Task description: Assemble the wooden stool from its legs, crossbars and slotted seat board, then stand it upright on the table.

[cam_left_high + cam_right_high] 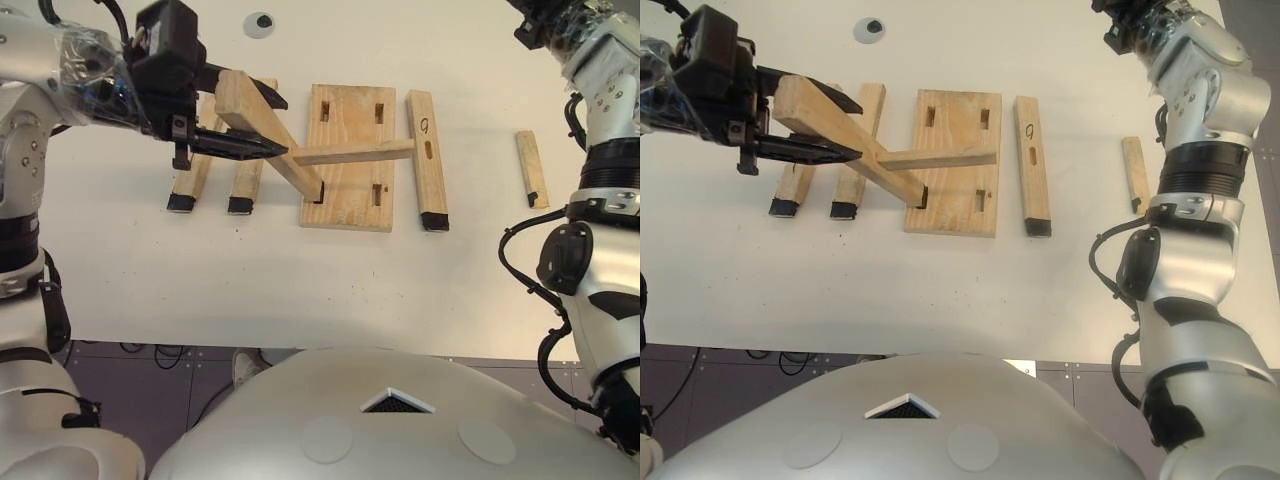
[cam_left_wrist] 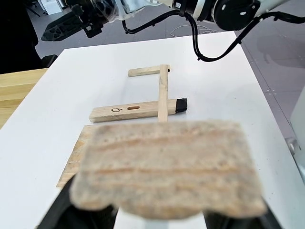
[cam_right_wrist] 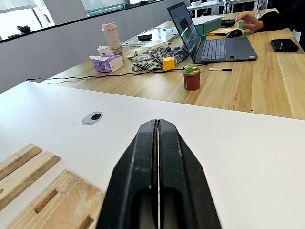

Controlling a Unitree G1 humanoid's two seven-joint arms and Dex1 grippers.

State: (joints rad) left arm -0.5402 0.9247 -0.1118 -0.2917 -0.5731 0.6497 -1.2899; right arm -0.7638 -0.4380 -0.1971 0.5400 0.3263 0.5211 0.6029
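Plainly, in the left eye view the left gripper (image 1: 286, 127) at upper left pinches a leg (image 1: 298, 168) between its black fingers. The leg's long axis slants from upper left down to the right, and its lower end meets the lower-left slot of the seat board (image 1: 350, 205) at frame centre. A crossbar (image 1: 355, 152) juts rightward from it, over the board, toward a marked leg (image 1: 428, 160) lying just beside the board. Two spare legs (image 1: 243, 185) lie beneath the gripper, and a short crossbar (image 1: 532, 170) lies far right. In the right eye view the right arm is raised at upper right, well apart, so the left is nearer. In the left wrist view the held leg's end grain looms at lower centre. In the right wrist view the right gripper (image 3: 157, 129) has its fingers pressed together, holding nothing, above the table (image 3: 248, 157). The leg already stands nearly upright, with the crossbar well above the marked leg
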